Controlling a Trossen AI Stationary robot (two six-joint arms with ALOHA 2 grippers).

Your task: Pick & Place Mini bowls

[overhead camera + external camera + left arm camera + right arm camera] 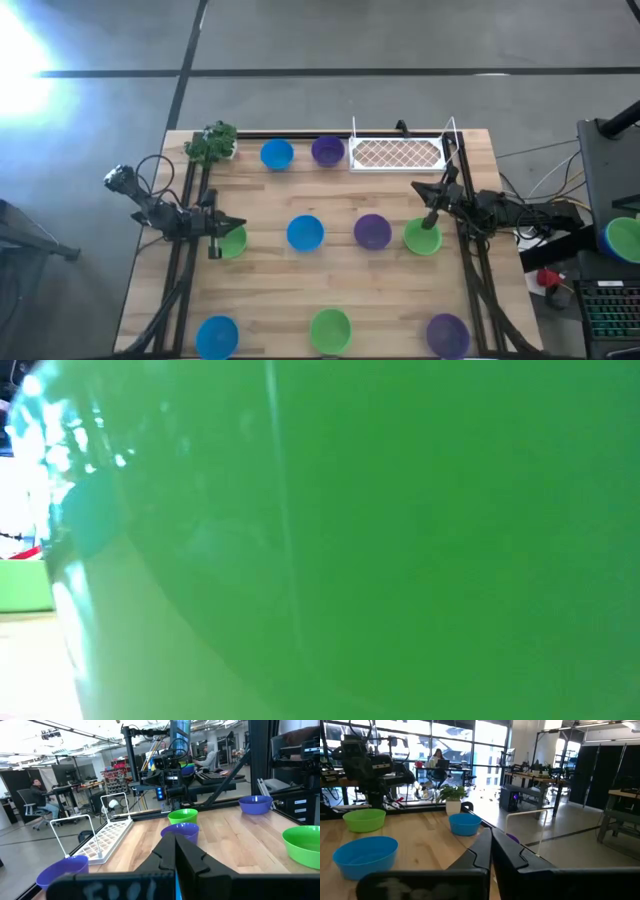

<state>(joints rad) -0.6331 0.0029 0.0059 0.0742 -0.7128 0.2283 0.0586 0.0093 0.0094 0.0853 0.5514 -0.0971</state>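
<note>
Green plastic fills the whole low view: a green mini bowl (380, 540) sits right against that camera, probably the green bowl at the front edge (330, 328).

Layout on the desk (265, 275), from above: nine bowls show in three rows. Back row: blue bowl (277, 154), purple bowl (327, 151), beside a white wire rack (397, 153) and a toy plant (211, 143). Middle row: green bowl by the left arm (234, 242), blue (305, 232), purple (372, 231), green bowl by the right arm (423, 238). Front row: blue (217, 333), the green one, purple (447, 331).

Left hand (215, 240): fingers together, holding nothing, parked at the left rail well above its green bowl. Right hand (430, 215): fingers together, empty, high over the table, past the back of its green bowl.

Step in hand: none begun, by my reading; no bowl is lifted or stacked. You are at the approach stage.

Next move calls for: part the fingers of one hand first, then drop over the near rim of the adjacent green bowl and pinch the wall. Watch that the shallow bowl does not slide.
</note>
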